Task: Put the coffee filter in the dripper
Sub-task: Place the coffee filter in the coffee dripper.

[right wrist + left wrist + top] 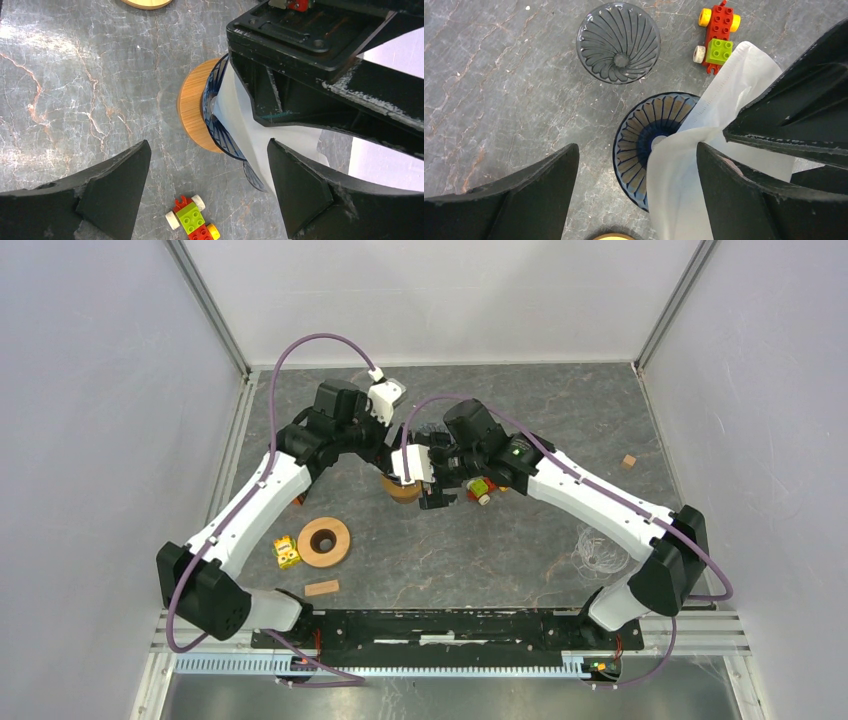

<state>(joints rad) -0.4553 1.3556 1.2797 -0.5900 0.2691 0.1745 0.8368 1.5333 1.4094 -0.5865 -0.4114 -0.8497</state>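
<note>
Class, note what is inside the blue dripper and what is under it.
Inside the blue dripper: a white paper filter, tip in, most sticking out. Under it: a round wooden base. The filter covers part of its ribbed wall.

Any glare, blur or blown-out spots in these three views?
Top external: even, diffuse light, soft shadows, all sharp. Left wrist: marble table sharp, filter bright but unclipped. Right wrist: marble veins crisp, white patch at right edge looks blown out.
</note>
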